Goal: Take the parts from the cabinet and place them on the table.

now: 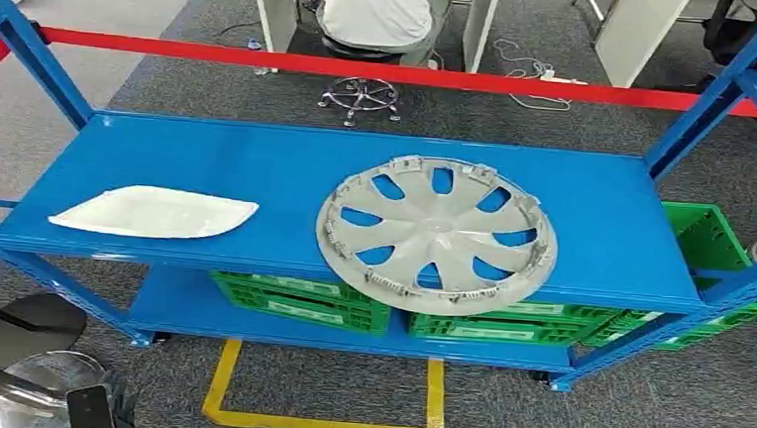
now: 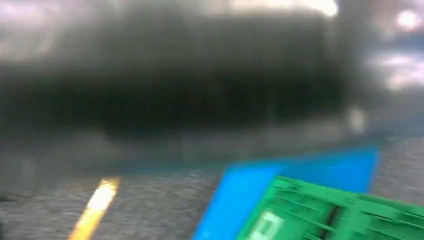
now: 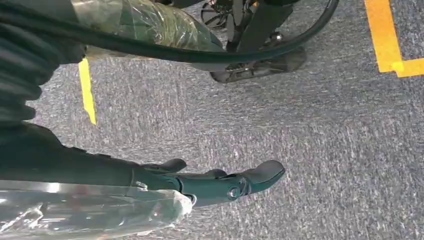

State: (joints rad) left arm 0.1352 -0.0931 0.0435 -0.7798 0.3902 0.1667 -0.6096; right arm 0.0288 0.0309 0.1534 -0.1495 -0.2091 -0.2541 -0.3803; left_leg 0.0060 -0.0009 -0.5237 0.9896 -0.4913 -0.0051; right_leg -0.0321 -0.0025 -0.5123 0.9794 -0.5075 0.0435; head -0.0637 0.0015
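Two parts, a wheel cover (image 1: 437, 232) and a white piece (image 1: 153, 211), wait on the blue shelf (image 1: 258, 167). Nothing is picked up yet. The right hand (image 3: 220, 182) hangs empty, fingers straight. The left hand is too blurry to tell.

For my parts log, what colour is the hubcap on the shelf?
Silver-grey hubcap, clearest in the head view.

Right hand (image 3: 220, 182): dark, glossy fingers (image 3: 262, 172) with rounded tips, a small round screw fitting on one. Clear crinkled plastic wrap (image 3: 90, 210) over the silver forearm. Black ribbed cover (image 3: 22, 65), black cable (image 3: 200, 52) looping past
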